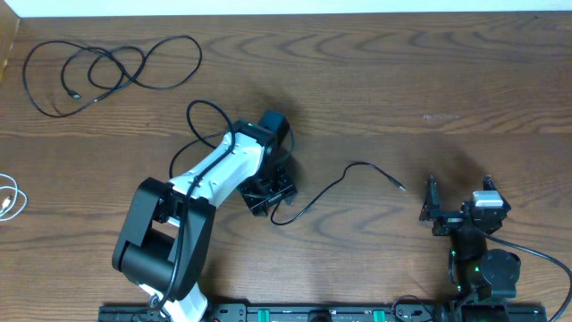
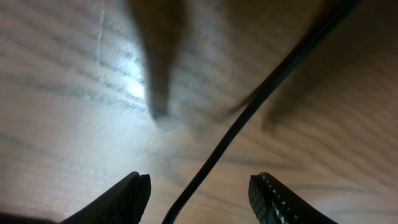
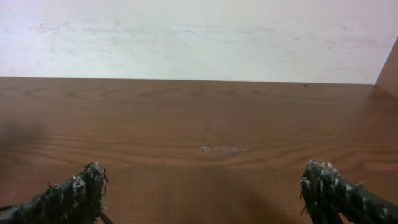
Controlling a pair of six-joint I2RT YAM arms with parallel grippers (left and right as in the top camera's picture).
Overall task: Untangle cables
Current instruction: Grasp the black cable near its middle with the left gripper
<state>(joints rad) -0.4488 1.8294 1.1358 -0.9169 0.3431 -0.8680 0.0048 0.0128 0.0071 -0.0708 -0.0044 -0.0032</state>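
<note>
Apparently separated already: thin black centre cable (image 1: 362,165), coiled black cable (image 1: 114,70), short white cable (image 1: 11,201). Coil left to straighten. Straddling the first with left jaws apart; right jaws wide apart.

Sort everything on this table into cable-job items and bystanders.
Job: thin black cable looped far left; thin black cable mid-table; thin white cable at left edge.
Bystanders: brown wooden table; thick black cord at right arm's base.
</note>
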